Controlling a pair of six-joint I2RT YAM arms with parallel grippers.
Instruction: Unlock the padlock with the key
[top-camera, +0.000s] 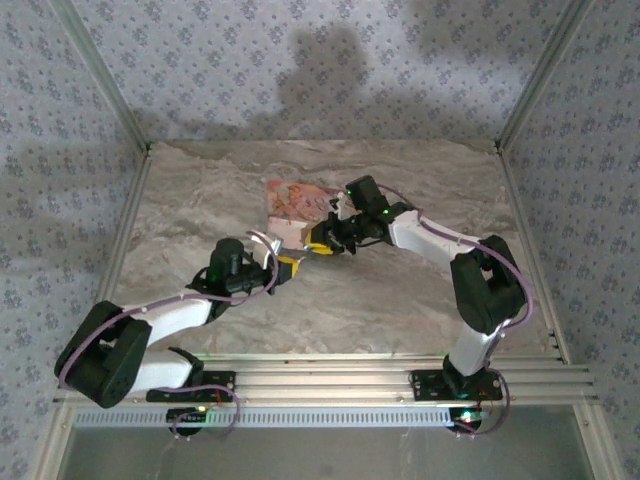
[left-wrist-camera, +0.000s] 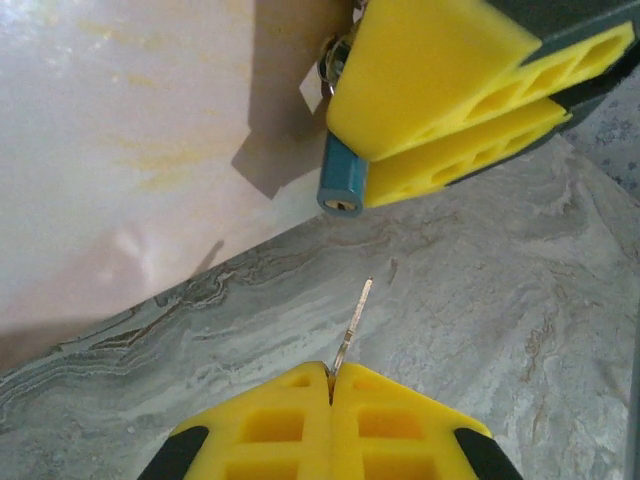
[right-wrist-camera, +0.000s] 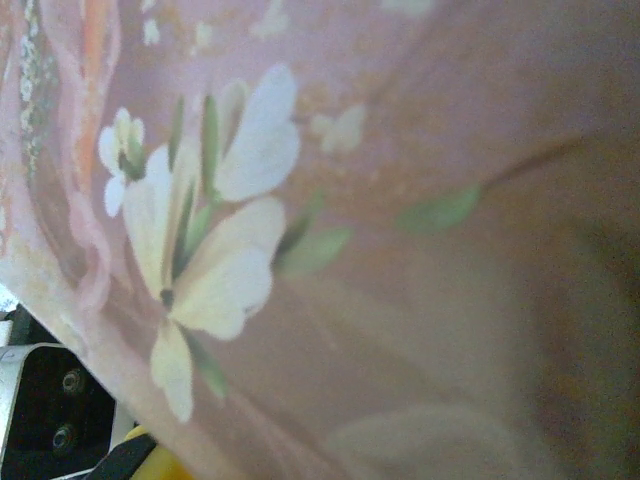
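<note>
We are clamping our right fingers (left-wrist-camera: 430, 115) on the padlock (left-wrist-camera: 341, 186) near the middle of the counter (left-wrist-camera: 500, 300), just beside the box (left-wrist-camera: 130, 150). Our left fingers (left-wrist-camera: 300, 420) are closing tight on the key (left-wrist-camera: 353, 318), its tip pointing at the padlock but not touching it.

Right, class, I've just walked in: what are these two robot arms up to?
The right claw is shut on a small teal padlock, holding it next to a pink flowered box. The left claw pinches a thin key, its blade pointing towards the padlock's lower end. There is a gap between the key's tip and the padlock, so the key is not yet in the lock.
</note>
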